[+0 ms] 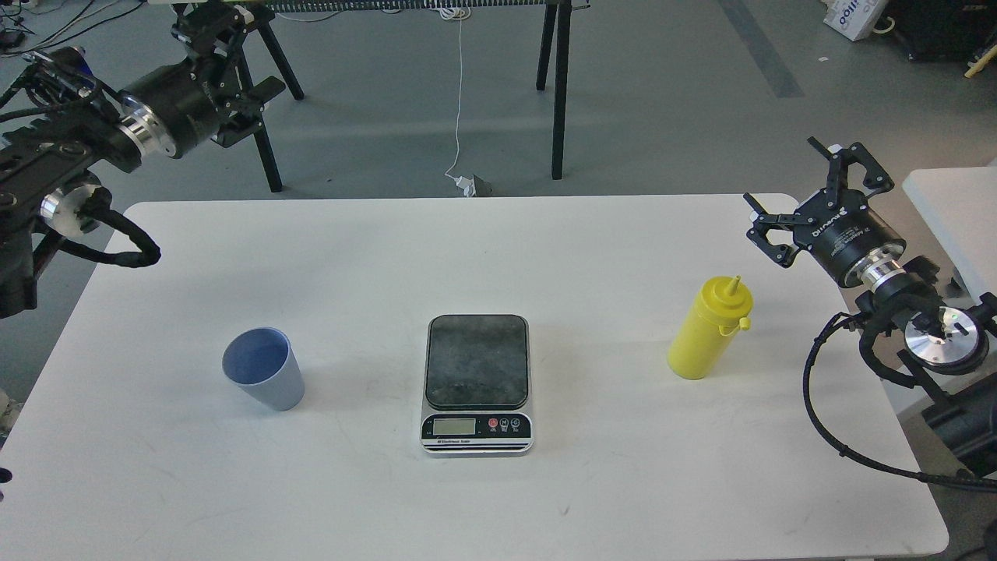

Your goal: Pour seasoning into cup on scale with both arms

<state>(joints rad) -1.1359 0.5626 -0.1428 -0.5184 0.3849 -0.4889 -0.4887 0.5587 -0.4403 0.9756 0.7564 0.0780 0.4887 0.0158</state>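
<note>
The light blue-grey cup [262, 369] stands upright on the white table [483, 249], left of the scale [477, 382]. The scale's dark plate is bare. The yellow seasoning bottle [708, 329] stands upright to the right of the scale, nozzle up. My left gripper [237, 45] is open and empty, high beyond the table's far left corner, far from the cup. My right gripper [783, 175] is open and empty, above the table's right edge, up and to the right of the bottle and apart from it.
Black trestle legs [557, 86] stand on the grey floor beyond the table, with a white cable [458, 93] hanging between them. A second white surface [954, 206] lies at the right. My right arm's cable loop [826, 421] overhangs the table's right edge.
</note>
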